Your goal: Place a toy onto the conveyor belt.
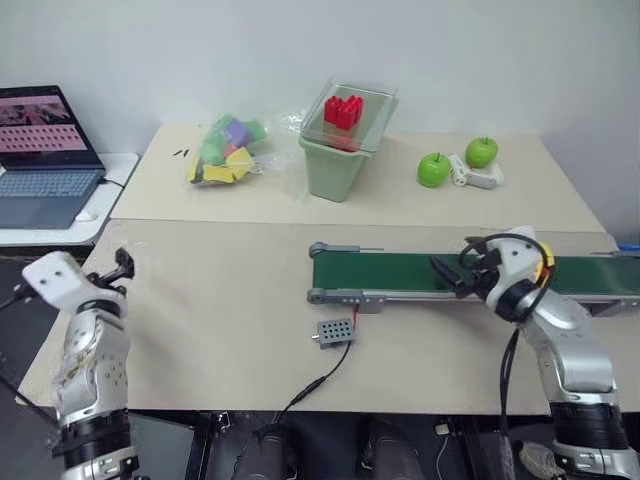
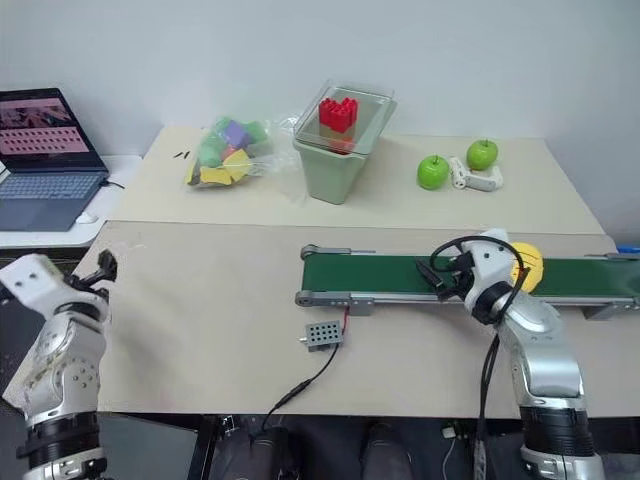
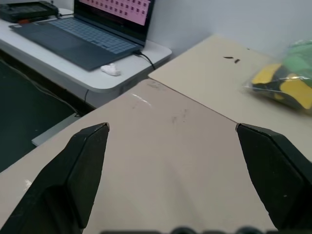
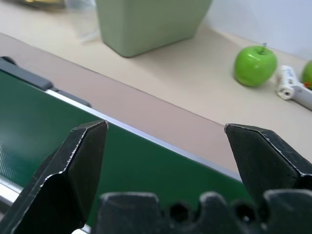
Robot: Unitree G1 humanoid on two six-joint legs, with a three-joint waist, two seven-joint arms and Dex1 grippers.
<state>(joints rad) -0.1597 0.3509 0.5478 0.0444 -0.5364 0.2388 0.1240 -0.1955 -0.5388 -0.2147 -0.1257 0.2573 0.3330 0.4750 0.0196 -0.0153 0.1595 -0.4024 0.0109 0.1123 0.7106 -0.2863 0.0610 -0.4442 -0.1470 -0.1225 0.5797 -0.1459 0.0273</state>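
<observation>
Landmark: the conveyor belt (image 1: 420,272), a dark-green strip in a grey frame lying across the right half of the tabletop (image 1: 220,300); every place below is given from it.
Toy: the toy (image 2: 527,266) shows as a yellow patch on the belt, mostly hidden behind the right wrist; it looks to be resting on the green surface, though the contact itself is hidden.
Right gripper: the right gripper (image 4: 165,141) hovers over the belt, its fingers spread wide with nothing between them, pointing across the belt toward the far side of the tabletop.
Left gripper: the left gripper (image 3: 170,146) is well apart from the belt, out by the tabletop's left edge, fingers spread and empty; it is on the move, not parked.
Control box: a small grey control box (image 1: 335,331) sits just in front of the belt's left end, wired to it, handy for running the belt.
Beyond the belt: a pale green bin (image 1: 342,150) holding red blocks (image 1: 343,110), a bag of foam blocks (image 1: 228,151), two green apples (image 1: 434,169).
Laptop: a laptop (image 1: 45,155) on a side table, far left of the belt.
Progress: judging by the empty right gripper and the toy's place, the placing looks done.
</observation>
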